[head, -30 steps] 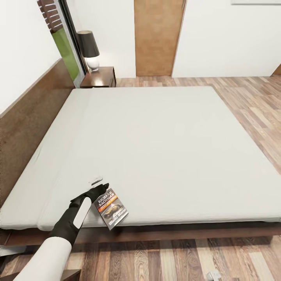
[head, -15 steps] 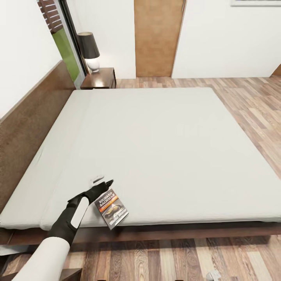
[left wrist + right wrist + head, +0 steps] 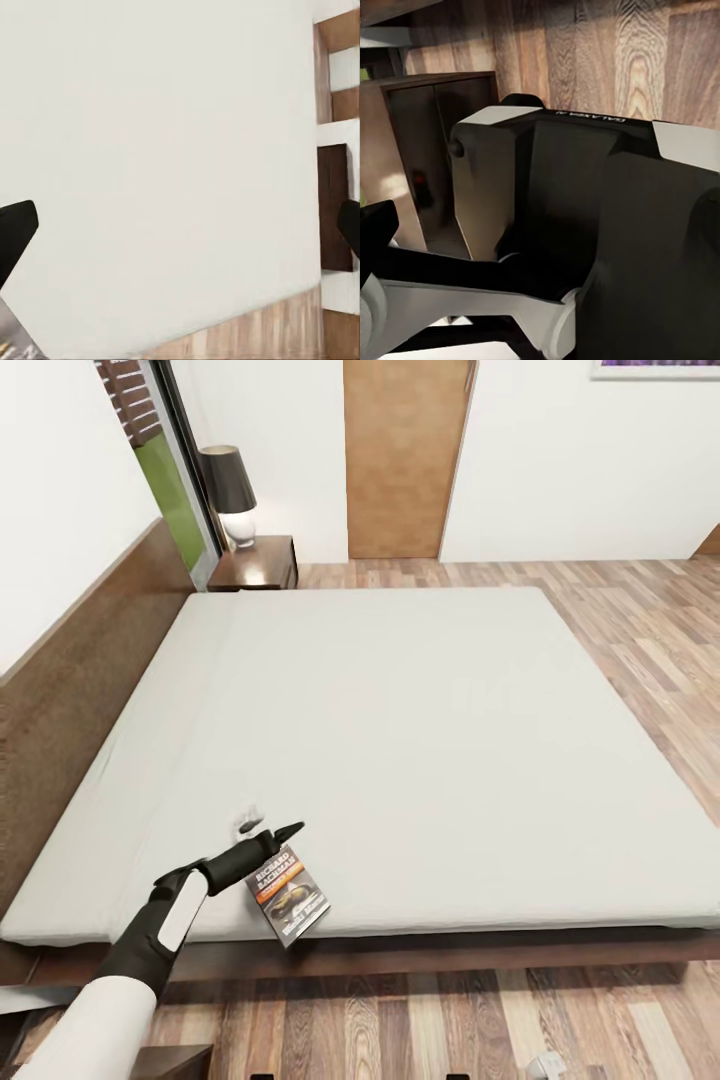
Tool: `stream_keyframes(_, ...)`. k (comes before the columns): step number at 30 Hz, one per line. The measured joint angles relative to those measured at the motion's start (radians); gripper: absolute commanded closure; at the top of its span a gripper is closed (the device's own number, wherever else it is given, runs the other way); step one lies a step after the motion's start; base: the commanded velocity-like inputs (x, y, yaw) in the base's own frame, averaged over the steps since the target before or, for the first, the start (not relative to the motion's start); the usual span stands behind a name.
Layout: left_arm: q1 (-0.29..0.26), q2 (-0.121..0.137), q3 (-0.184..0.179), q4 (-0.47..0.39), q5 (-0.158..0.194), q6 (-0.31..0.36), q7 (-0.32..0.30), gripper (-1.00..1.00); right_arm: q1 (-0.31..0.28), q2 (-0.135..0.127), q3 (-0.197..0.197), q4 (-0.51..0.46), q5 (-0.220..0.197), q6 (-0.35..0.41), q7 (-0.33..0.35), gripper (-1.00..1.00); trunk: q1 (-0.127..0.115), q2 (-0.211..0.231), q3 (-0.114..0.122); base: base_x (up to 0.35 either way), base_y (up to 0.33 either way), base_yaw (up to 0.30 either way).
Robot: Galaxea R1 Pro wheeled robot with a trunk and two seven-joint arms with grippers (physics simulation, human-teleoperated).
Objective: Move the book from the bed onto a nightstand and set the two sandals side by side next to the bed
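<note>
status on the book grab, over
Left gripper open, jaws spread, just beside the book. Book flat at the bed edge, not gripped. Nothing in the way.

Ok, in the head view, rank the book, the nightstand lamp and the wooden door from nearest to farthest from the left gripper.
From the left gripper:
1. The book, right beside it at the bed's near edge.
2. The lamp, on the far nightstand by the headboard.
3. The door, in the back wall beyond the bed.
</note>
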Motion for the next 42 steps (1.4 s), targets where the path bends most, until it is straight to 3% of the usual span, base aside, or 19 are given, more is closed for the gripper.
stream_keyframes(7,0.084,0.002,-0.004,0.096,-0.017,-0.002,-0.135,-1.0,0.0,-0.001,0.001,0.0,0.0,0.0,0.0,-1.0,-0.027,0.049,0.022,0.0,0.0,0.0)
stream_keyframes(11,0.108,0.004,-0.005,0.187,-0.059,-0.012,-0.2,-1.0,0.0,0.0,0.001,0.0,0.0,0.0,0.0,-1.0,-0.042,0.077,0.034,0.0,0.0,0.0)
stream_keyframes(12,0.113,0.004,-0.006,0.24,-0.094,-0.036,-0.224,-1.0,0.0,-0.001,0.001,0.0,0.0,0.0,0.0,-1.0,-0.046,0.084,0.038,0.0,0.0,0.0)
stream_keyframes(27,0.114,0.0,-0.008,0.264,-0.103,-0.049,-0.225,-1.0,0.0,0.0,0.001,0.0,0.0,0.0,0.0,-1.0,-0.104,0.189,0.085,0.0,0.0,0.0)
stream_keyframes(31,0.114,0.001,-0.008,0.316,-0.108,-0.057,-0.223,-1.0,0.0,0.0,0.001,0.0,0.0,0.0,0.0,-1.0,-0.119,0.217,0.097,0.0,0.0,0.0)
stream_keyframes(34,0.114,0.004,-0.008,0.411,-0.136,-0.126,-0.223,-1.0,0.0,0.0,0.001,0.0,0.0,0.0,0.0,-1.0,-0.13,0.238,0.107,0.0,0.0,0.0)
stream_keyframes(39,0.114,0.007,-0.012,0.617,-0.184,-0.328,-0.222,-1.0,0.0,-0.001,0.001,0.0,0.0,0.0,0.001,-1.0,-0.15,0.273,0.122,0.0,0.0,0.0)
stream_keyframes(42,0.114,0.013,-0.012,0.683,-0.189,-0.363,-0.221,-1.0,0.0,0.0,0.001,0.0,0.0,0.0,0.001,-1.0,-0.161,0.294,0.132,0.0,0.0,0.0)
